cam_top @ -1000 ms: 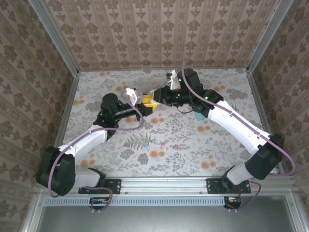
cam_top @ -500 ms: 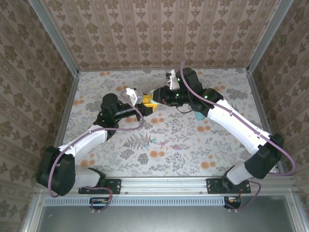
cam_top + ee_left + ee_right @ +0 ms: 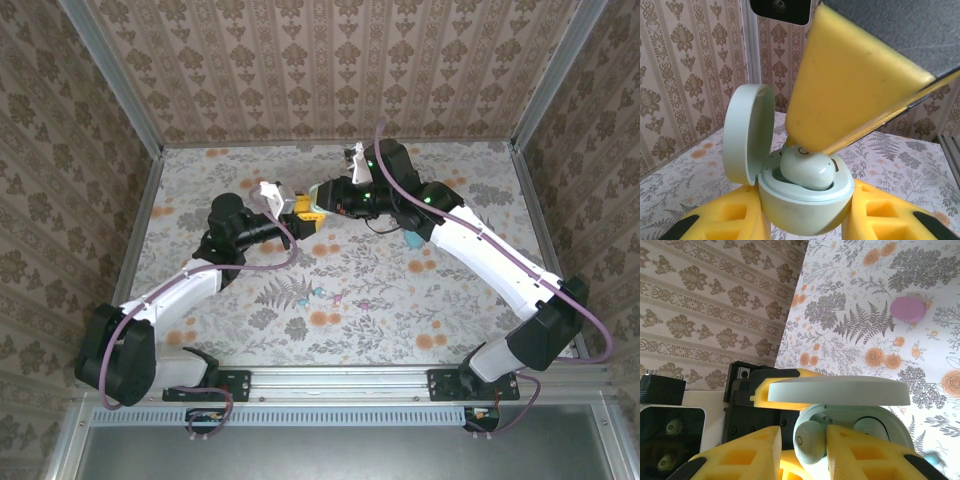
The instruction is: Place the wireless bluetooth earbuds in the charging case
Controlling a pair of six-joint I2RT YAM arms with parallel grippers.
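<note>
**Earbud lowered into a case held up for it**

Midair work explained the pose. The left gripper [image 3: 807, 220] was clenched on the pale green charging case [image 3: 802, 202], its yellow foam pads pressed against both flanks at the bottom of the left wrist frame. That lifted the case clear of the table and tipped its mouth toward the other arm. The lid [image 3: 746, 135] stood hinged open at centre left, out of the path.

One pale green earbud [image 3: 807, 170] lay in the case's well at centre frame, with a yellow finger of the other arm slanting down onto it from the upper right.

In the right wrist view, the right gripper [image 3: 804, 452] straddled that bud at bottom centre. One pad touched it and a dark gap showed on the other side, so the jaws read as loosened rather than pinching. The bud was probably seated or nearly so.

The table [image 3: 400, 310] wore a cloth printed with ferns and orange flowers. A pink case [image 3: 908, 308] lay on it at upper right, and a teal object [image 3: 931, 459] peeked in at lower right. Tiny pastel specks [image 3: 345, 296] below the arms were probably further buds. Walls [image 3: 320, 70] of damask-striped paper, edged by metal frame posts [image 3: 110, 75], enclosed the scene.
</note>
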